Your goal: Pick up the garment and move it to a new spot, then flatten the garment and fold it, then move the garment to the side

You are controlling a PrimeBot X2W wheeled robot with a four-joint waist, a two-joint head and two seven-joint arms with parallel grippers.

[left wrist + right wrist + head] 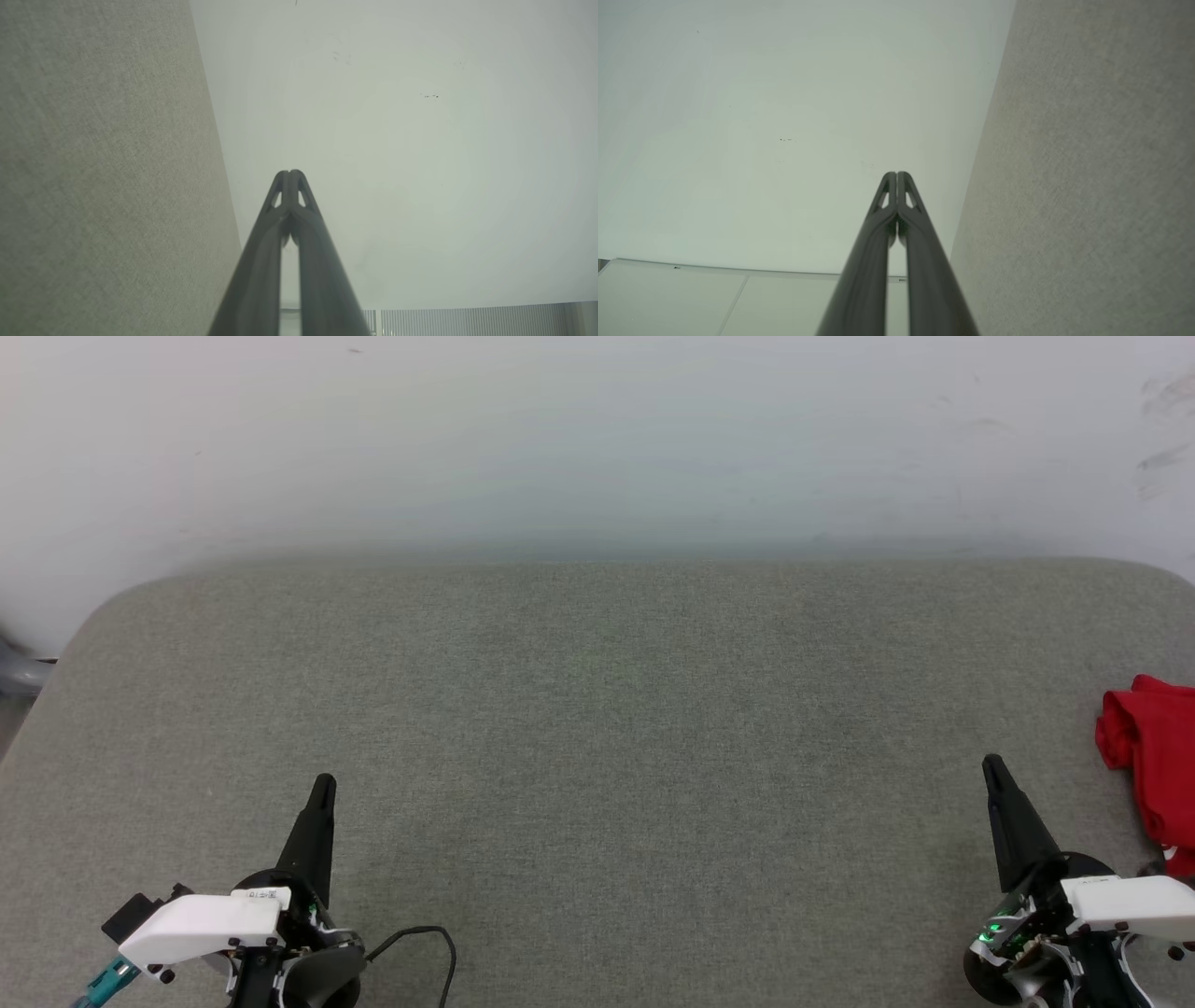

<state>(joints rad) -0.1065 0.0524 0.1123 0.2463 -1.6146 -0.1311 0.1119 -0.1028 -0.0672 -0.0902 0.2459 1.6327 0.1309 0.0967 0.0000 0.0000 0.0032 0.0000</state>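
The garment (pixel 1158 761) lies bunched at the far right edge of the grey cushioned surface (pixel 597 728), cut off by the head view's border; I see red cloth and a speck of white trim, no number. My right gripper (pixel 991 767) rests at the lower right, a short way left of the garment and apart from it, fingertips together (pixel 896 176). At the lower left my left gripper (pixel 323 787) is far from the garment, its fingers also pressed together (pixel 289 173). Nothing is held by either.
A pale wall (pixel 597 439) rises behind the surface's far edge. The surface has rounded corners; its left edge drops off near a grey object (pixel 17 672). A black cable (pixel 425 938) loops by my left wrist.
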